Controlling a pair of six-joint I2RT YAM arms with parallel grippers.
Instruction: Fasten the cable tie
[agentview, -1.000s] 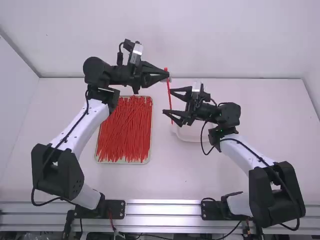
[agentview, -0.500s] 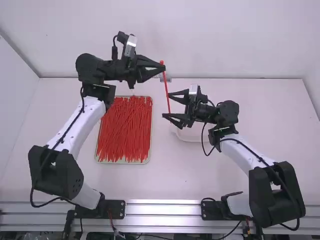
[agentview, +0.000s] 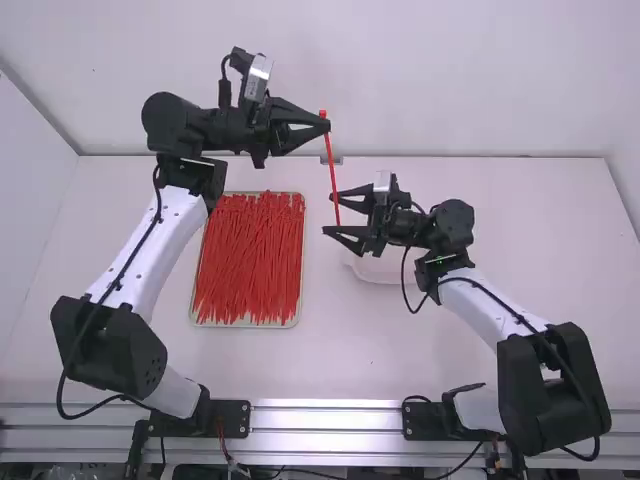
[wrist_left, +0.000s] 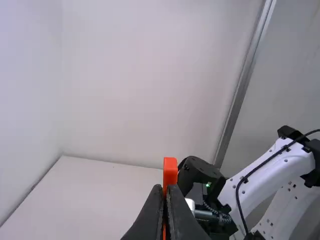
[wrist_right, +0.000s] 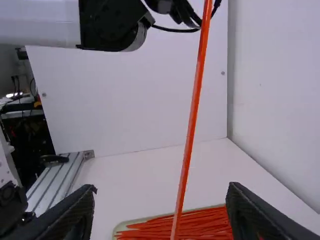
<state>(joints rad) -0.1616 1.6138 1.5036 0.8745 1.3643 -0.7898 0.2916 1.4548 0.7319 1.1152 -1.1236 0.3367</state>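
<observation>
My left gripper (agentview: 320, 124) is raised high above the table's back and is shut on the head end of a red cable tie (agentview: 331, 170). In the left wrist view the tie's square head (wrist_left: 170, 171) sticks out beyond the closed fingers. The tie hangs straight down from there. Its lower end sits between the spread fingers of my right gripper (agentview: 337, 210), which is open and touches nothing. In the right wrist view the cable tie (wrist_right: 192, 125) runs as a long strip between the two fingers (wrist_right: 67, 212).
A tray (agentview: 249, 322) holding many loose red cable ties (agentview: 250, 255) lies on the table under the left arm. A clear plastic container (agentview: 372, 268) sits below the right gripper. The white table stretches free to the right and front.
The left gripper has risen with the tie. The right gripper has narrowed slightly, staying open around the tie's lower end.
</observation>
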